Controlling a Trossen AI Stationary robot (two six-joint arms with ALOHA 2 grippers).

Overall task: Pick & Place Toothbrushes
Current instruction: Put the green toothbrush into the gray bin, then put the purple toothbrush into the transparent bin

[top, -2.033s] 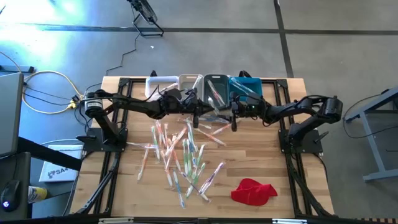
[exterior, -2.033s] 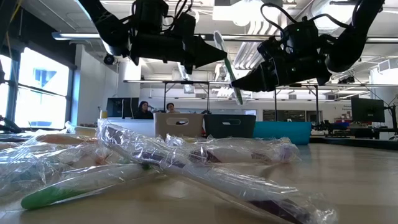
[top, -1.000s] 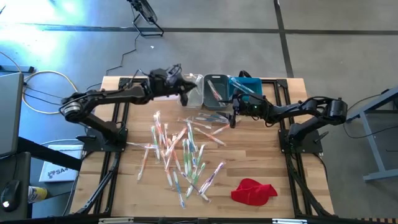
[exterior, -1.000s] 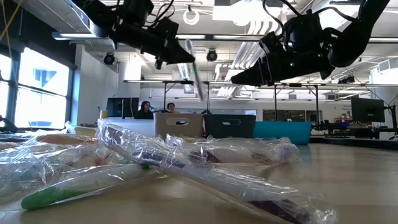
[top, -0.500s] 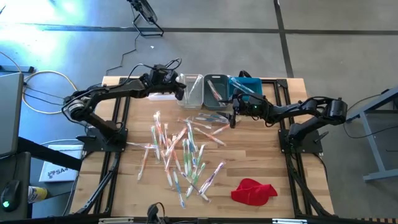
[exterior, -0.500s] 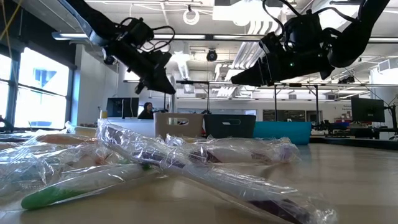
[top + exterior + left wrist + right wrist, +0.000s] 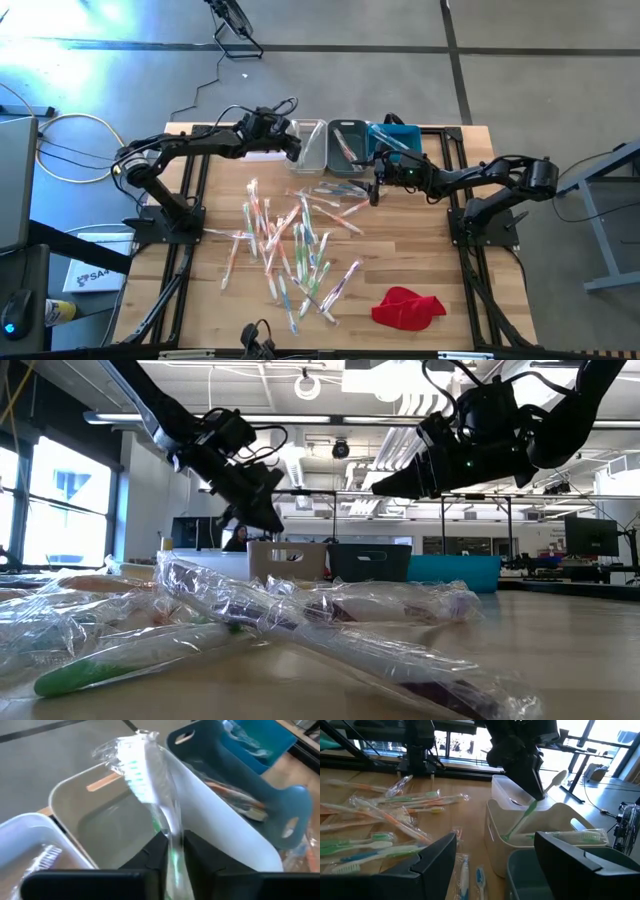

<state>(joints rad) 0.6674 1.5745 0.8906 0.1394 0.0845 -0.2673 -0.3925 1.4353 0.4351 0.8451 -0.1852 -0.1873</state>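
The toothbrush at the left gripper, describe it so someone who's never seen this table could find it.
Look at the row of bins along the table's far edge. Over the beige bin, the left gripper pinches a wrapped toothbrush, green-handled, the only one standing up into a bin rather than lying down.

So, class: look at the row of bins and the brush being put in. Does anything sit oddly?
Yes. The green-handled toothbrush at the left gripper stands tilted, its lower end inside the beige bin and its head poking above the rim instead of lying flat. The right gripper waits open nearby.

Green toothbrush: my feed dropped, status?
Left end effector pinching green-handled clear-wrapped toothbrush over beige plastic bin. Right end effector open, empty, hovering. Nothing blocking.
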